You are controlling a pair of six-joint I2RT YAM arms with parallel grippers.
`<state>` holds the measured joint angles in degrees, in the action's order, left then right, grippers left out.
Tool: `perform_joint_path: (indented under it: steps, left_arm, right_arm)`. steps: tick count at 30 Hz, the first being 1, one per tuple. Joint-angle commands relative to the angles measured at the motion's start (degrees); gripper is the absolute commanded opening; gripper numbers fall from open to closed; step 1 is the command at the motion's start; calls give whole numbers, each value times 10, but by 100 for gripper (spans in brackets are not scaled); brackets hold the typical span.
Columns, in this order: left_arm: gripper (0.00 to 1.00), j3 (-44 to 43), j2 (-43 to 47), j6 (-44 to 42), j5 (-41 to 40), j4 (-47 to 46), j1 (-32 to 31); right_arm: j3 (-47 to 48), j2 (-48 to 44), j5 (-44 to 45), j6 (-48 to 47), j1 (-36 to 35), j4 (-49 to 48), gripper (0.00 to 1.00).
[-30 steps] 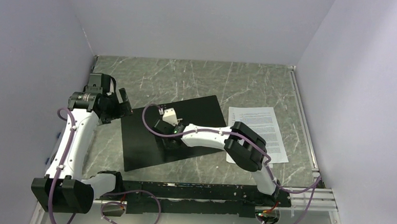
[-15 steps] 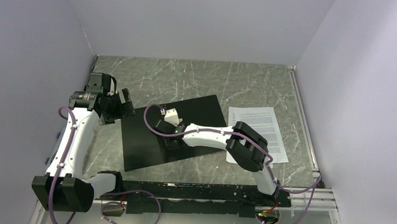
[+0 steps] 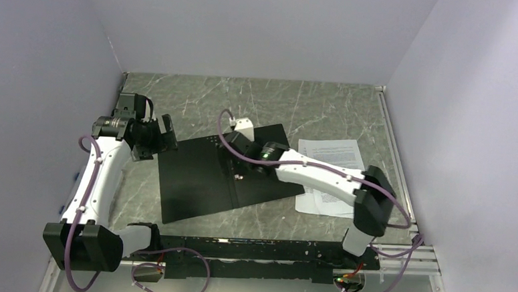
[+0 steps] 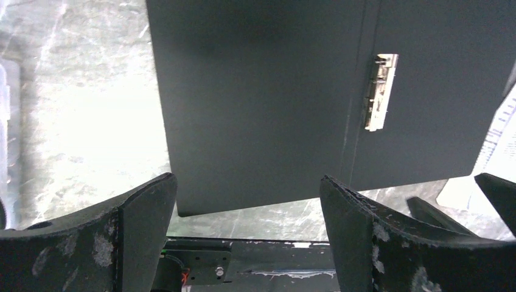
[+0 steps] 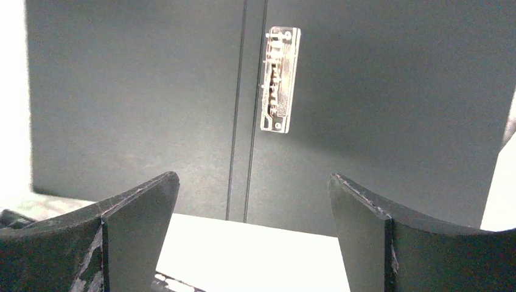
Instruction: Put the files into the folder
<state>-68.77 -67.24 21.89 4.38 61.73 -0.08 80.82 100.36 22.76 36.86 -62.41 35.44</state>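
The folder [image 3: 194, 183] lies open on the table, black inside up, with its metal clip [image 3: 239, 177] beside the spine. In the left wrist view the folder [image 4: 261, 109] and clip [image 4: 380, 91] lie ahead of my left gripper [image 4: 248, 188], which is open and empty. From above, this left gripper [image 3: 163, 139] hovers at the folder's far left corner. My right gripper [image 3: 237, 145] stands open over the folder's far edge, holding nothing. Its wrist view shows the folder [image 5: 134, 91], the clip [image 5: 280, 79] and the open right gripper [image 5: 252, 182]. The files [image 3: 339, 157] lie right of the folder, partly under the right arm.
The marble table [image 3: 198, 99] is walled at the back and on both sides. A black rail [image 3: 257, 249] with the arm bases runs along the near edge. A metal strip [image 3: 393, 153] borders the right side. A corner of the files [image 4: 502, 134] shows in the left wrist view.
My right arm has swung from over the folder's middle out to its far edge, uncovering the clip and spine. The left gripper has shifted slightly toward the folder. Both stay open.
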Motion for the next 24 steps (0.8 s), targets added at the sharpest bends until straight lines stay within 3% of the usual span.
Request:
perform_joint_path:
  steps: [1,15,24]
  left_arm:
    - [93,-14,-2,-3,59,-32,-1]
    - [91,146,-48,143,96,-173,-99]
    - [79,232,-72,175,84,-234,-117]
  right_arm:
    - [-19,-61,-24,-27,22,-16,96]
    - [41,23,-98,-52,53,-23,47]
    - [69,97,-121,-49,60,-21,24]
